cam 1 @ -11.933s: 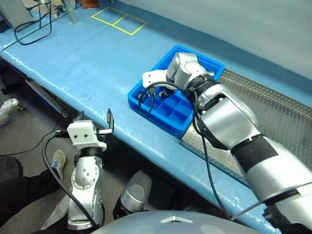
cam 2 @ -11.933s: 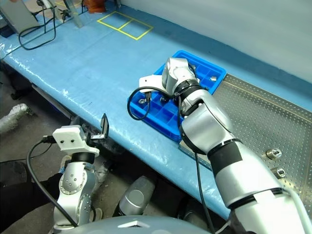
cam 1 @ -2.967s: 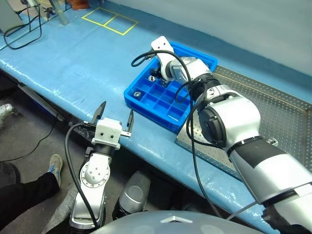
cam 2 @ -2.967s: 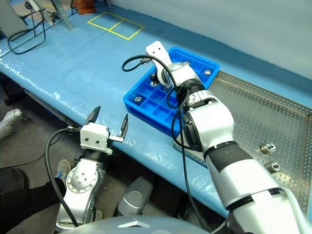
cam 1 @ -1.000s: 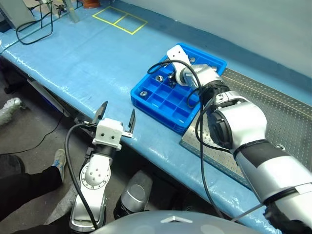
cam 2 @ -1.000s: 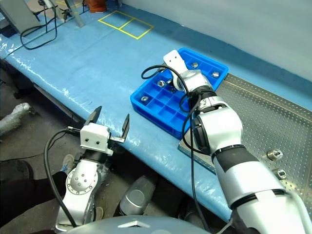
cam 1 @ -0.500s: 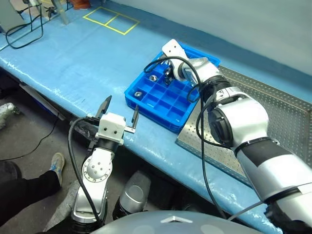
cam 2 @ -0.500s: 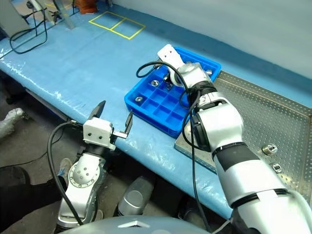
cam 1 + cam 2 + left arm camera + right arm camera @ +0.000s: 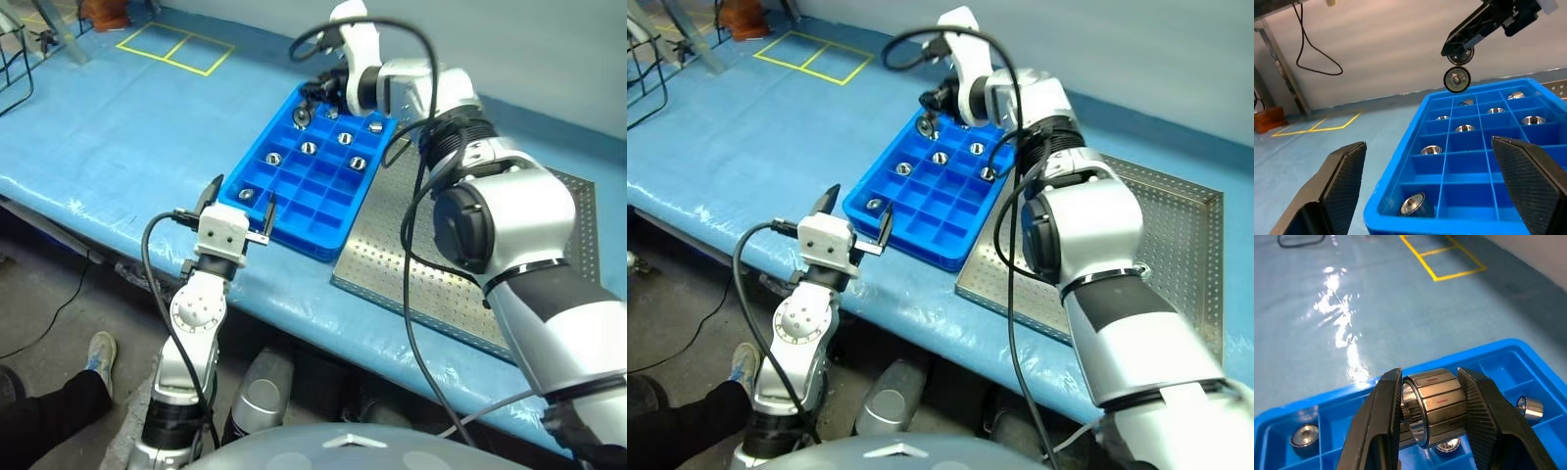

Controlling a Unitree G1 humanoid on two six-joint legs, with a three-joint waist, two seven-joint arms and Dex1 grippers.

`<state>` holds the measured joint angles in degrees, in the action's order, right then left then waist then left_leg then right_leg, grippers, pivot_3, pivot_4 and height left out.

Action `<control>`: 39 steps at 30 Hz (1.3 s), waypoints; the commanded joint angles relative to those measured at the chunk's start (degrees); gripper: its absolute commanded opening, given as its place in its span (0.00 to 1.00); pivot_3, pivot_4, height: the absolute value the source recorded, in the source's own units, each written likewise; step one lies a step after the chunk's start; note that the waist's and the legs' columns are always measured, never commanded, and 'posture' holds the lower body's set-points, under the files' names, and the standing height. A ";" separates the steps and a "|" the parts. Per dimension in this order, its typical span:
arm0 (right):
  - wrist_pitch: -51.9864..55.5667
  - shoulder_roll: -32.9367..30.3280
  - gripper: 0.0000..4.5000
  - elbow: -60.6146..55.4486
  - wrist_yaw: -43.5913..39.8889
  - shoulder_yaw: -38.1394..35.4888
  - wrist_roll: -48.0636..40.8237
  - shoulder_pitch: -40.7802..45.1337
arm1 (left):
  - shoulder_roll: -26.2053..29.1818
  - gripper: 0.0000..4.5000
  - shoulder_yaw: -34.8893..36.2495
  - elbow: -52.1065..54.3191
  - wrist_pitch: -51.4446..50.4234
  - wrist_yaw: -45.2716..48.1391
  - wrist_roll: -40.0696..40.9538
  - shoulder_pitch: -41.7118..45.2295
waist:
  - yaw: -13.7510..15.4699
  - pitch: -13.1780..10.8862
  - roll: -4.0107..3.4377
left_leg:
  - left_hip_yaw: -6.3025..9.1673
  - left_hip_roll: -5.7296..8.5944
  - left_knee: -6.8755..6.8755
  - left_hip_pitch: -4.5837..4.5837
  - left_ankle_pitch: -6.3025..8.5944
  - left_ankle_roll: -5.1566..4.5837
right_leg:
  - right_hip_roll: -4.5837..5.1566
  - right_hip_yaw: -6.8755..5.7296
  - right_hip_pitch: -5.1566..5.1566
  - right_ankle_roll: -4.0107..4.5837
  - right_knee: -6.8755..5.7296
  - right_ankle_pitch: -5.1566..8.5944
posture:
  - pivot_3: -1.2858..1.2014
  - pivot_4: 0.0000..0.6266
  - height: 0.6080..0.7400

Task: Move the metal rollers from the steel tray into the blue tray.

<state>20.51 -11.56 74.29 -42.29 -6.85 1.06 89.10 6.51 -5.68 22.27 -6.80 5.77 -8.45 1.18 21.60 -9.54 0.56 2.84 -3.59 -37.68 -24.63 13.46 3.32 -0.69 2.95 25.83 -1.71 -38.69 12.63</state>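
Note:
The blue tray (image 9: 294, 191) lies on the table with its right side next to the steel tray (image 9: 446, 279), a perforated grey sheet. Several metal rollers (image 9: 309, 148) sit in the tray's compartments, most of them toward its far end. High over the far left corner hangs my right gripper (image 9: 1430, 382), shut on one more roller (image 9: 1437, 401); the same roller (image 9: 1457, 79) appears in the left wrist view. My left gripper (image 9: 240, 201) stands open at the tray's near left corner, its fingers (image 9: 1344, 181) wide apart and holding nothing.
A shiny blue sheet covers the table (image 9: 118, 147), whose front edge runs just below the left gripper. Yellow tape squares (image 9: 176, 49) mark the far left, beside a wire rack (image 9: 12, 54). A person's leg and shoe (image 9: 69, 392) are on the floor at lower left.
The camera has swung, shifting the whole scene. My right gripper has risen and turned with the roller above the tray's far end. The left gripper has come slightly closer to the tray's near corner.

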 commanded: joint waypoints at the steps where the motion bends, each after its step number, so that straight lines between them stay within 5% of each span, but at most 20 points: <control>1: 3.38 -2.51 0.31 -7.56 -4.52 -3.87 -6.22 1.22 | 1.78 1.00 0.48 -3.19 3.25 0.11 -1.15 4.57 | -1.30 -0.01 -0.01 | 0.02 0.01 -0.01 0.06 -0.01 -0.02 | 0.00 0.00 -0.08 -0.03 0.03 -0.02 | 0.63 0.24 1.00; 12: 32.73 -3.16 0.31 -52.23 -7.97 -9.23 -29.19 -18.54 | -5.29 1.00 6.36 -13.47 1.75 5.27 18.03 15.69 | -9.55 0.00 0.00 | 0.17 0.13 -0.29 0.13 -0.12 -0.27 | 0.08 0.05 -0.41 -0.24 0.00 -0.20 | 0.59 0.24 1.00; 17: 36.93 -0.92 0.31 -65.49 -0.93 -9.36 -33.45 -27.44 | -1.47 1.00 1.81 -14.83 4.46 6.02 10.01 17.63 | -13.85 0.01 -0.02 | 0.19 0.17 -0.27 0.25 -0.22 -0.44 | 0.10 0.09 -0.44 -0.21 -0.14 -0.25 | 0.58 0.24 1.00; 20: 37.72 0.65 0.31 -69.38 3.28 -9.48 -34.94 -30.64 | 2.08 1.00 -1.82 -16.18 5.60 4.56 2.16 19.15 | -16.18 0.01 -0.02 | 0.12 0.18 -0.12 0.59 -0.33 -0.60 | 0.07 0.19 -0.67 -0.16 -0.16 -0.28 | 0.57 0.24 1.00; 30: 31.71 -0.36 0.31 -79.17 5.77 0.44 -32.30 -39.10 | -4.74 1.00 1.99 -13.14 0.25 10.19 19.44 19.61 | -20.55 0.00 -0.03 | 0.08 0.18 0.01 1.14 -0.42 -0.76 | 0.05 0.30 -1.18 -0.24 -0.09 -0.28 | 0.56 0.24 1.00; 39: 26.74 -4.45 0.31 -82.90 6.66 10.49 -25.78 -42.86 | -0.53 1.00 -3.07 -12.41 1.74 9.15 9.58 21.07 | -20.73 0.00 -0.03 | 0.08 0.22 0.01 1.14 -0.43 -0.77 | 0.06 0.35 -1.20 -0.49 -0.06 -0.15 | 0.56 0.24 1.00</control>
<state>49.91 -15.43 -5.79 -36.04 2.53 -26.25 46.17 5.65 -7.38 6.86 -6.78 15.14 3.69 20.68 0.86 -9.54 0.53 2.92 -3.35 -37.67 -23.50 13.03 2.56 -0.62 3.32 24.63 -2.21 -38.74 12.48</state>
